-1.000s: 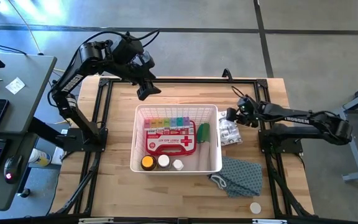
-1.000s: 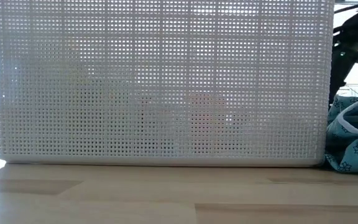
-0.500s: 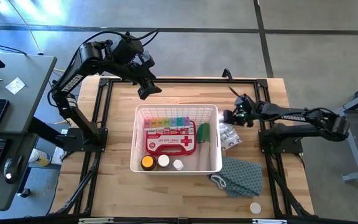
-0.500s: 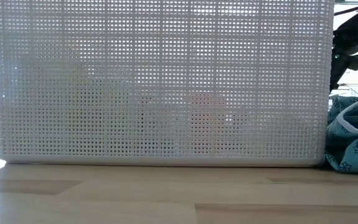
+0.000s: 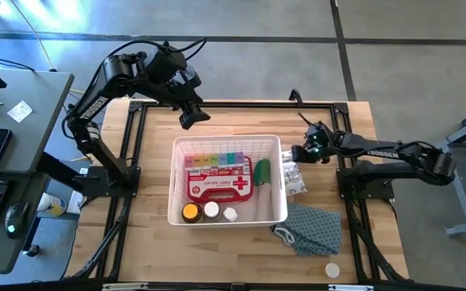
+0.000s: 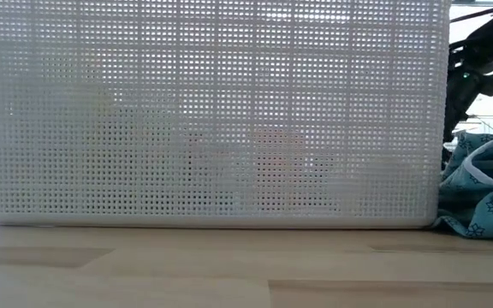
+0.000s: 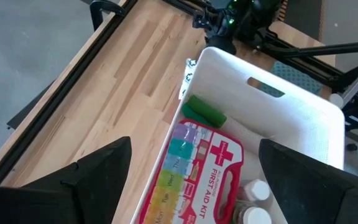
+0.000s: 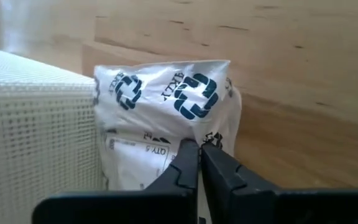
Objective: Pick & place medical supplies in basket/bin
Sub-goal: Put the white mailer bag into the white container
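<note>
The white mesh basket [image 5: 227,139] stands mid-table and fills the low view [image 6: 212,111]. Inside lie the red first-aid case [image 5: 219,186], the rainbow pill organiser [image 5: 214,158], a green roll [image 5: 263,171] and small bottles [image 5: 209,212]. A white plastic packet with blue logos [image 5: 295,178] lies on the table against the basket's right wall. My right gripper [image 5: 296,153] is at the packet's far end, shut on it. My left gripper [image 5: 191,117] hangs open above the table's far side, beyond the basket's far left corner, with nothing between its fingers [image 7: 194,180]. My right gripper pinches the packet's thin film [image 8: 199,140] between its two fingertips, at the end of the packet that lies away from the basket's near side. The fingers come in low and slanting from the table's right. The packet lies on the table, leaning against the basket's wall [image 8: 30,112].
A teal star-patterned cloth [image 5: 310,229] lies near the basket's near right corner and shows in the low view [image 6: 482,192]. A small white disc [image 5: 332,270] sits near the front edge. Black frame rails [image 5: 136,153] run along the table. A desk [image 5: 6,162] stands at the left.
My right gripper has shut and moved a little toward the basket, onto the packet. The basket has slid slightly toward the table's left edge, and the packet has gone with it against the wall.
</note>
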